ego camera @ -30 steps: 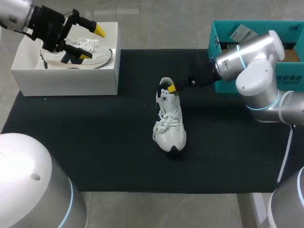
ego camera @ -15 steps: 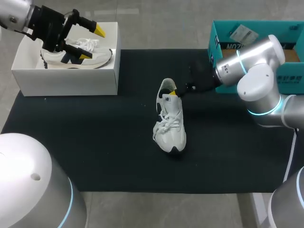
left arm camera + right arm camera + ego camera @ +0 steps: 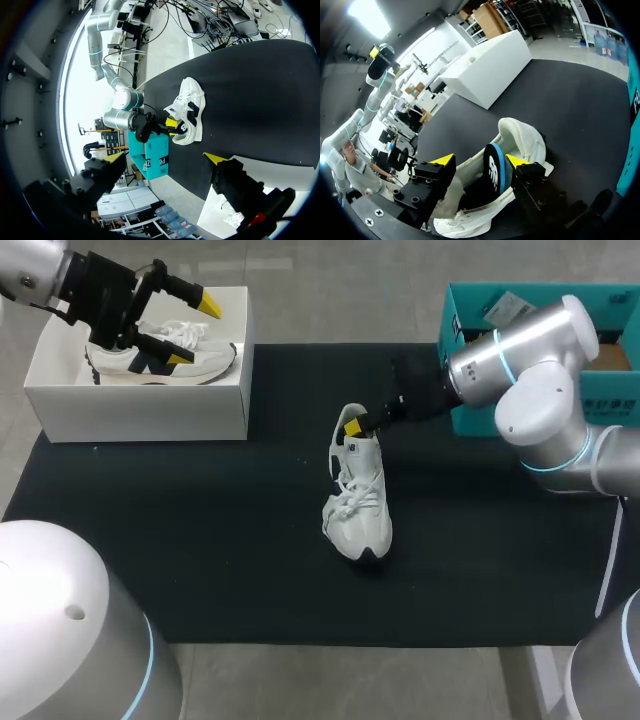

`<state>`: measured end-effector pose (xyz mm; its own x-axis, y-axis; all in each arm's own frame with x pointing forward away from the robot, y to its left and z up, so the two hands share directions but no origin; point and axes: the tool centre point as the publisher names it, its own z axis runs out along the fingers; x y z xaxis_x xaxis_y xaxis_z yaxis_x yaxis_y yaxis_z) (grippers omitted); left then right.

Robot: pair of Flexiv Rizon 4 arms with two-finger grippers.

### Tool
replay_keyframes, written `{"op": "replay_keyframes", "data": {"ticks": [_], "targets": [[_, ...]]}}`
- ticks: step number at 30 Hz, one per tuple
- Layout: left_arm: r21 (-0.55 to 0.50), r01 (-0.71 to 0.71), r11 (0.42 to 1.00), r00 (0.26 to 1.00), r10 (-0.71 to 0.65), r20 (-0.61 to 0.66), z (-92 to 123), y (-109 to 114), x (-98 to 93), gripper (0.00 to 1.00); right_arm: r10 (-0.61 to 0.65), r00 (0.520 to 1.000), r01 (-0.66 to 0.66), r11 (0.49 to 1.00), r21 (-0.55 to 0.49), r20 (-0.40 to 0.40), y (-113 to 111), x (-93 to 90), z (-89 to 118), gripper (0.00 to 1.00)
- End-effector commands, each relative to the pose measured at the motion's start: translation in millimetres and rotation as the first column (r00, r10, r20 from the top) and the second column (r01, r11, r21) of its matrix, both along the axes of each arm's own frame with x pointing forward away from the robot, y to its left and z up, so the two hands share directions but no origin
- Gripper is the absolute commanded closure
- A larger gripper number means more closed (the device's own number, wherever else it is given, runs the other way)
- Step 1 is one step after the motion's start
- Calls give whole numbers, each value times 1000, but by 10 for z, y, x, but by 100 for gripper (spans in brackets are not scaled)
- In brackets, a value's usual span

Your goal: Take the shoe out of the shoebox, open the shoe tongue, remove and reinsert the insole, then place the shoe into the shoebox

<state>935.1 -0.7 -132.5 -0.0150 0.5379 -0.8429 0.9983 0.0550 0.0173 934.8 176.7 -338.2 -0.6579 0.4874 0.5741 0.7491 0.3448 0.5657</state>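
A white shoe [image 3: 357, 495] with dark trim lies on the black mat [image 3: 200, 540], its toe toward the near edge. My right gripper [image 3: 358, 428] is at its heel opening. In the right wrist view the gripper [image 3: 480, 161] is open, and a dark, blue-edged insole [image 3: 494, 172] stands up out of the shoe [image 3: 520, 137] between the fingers, close to one fingertip [image 3: 517, 161]. My left gripper [image 3: 193, 332] hangs open over the white shoebox [image 3: 140, 400], which holds a second shoe [image 3: 160, 355]. From the left wrist view, its gripper [image 3: 166, 157] looks across at the shoe [image 3: 190, 112].
A teal box [image 3: 455, 330] stands at the mat's far right, just behind my right arm. The white shoebox [image 3: 490, 65] sits at the far left corner.
The right gripper's fingers have spread apart at the shoe's heel opening, after the arm drew back a little and returned. The left arm has not moved.
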Motion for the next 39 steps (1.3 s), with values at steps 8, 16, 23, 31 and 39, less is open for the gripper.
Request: {"op": "replay_keyframes", "data": {"ticks": [8,16,23,31,39], "targets": [[3,0,1000,1000,0,0,3,3,-4,0,-120,991,122,991,-48,51,-35,-28,469,0],[3,0,1000,1000,0,0,3,3,-4,0,-233,972,220,947,-233,-26,-53,-71,547,0],[3,0,1000,1000,0,0,3,3,-4,0,-233,972,220,947,-233,-26,-53,-71,547,0],[3,0,1000,1000,0,0,3,3,-4,0,-233,972,220,947,-233,-26,-53,-71,547,0],[3,0,1000,1000,0,0,3,3,-4,0,-394,918,331,831,-447,-52,-18,-55,467,58]]}}
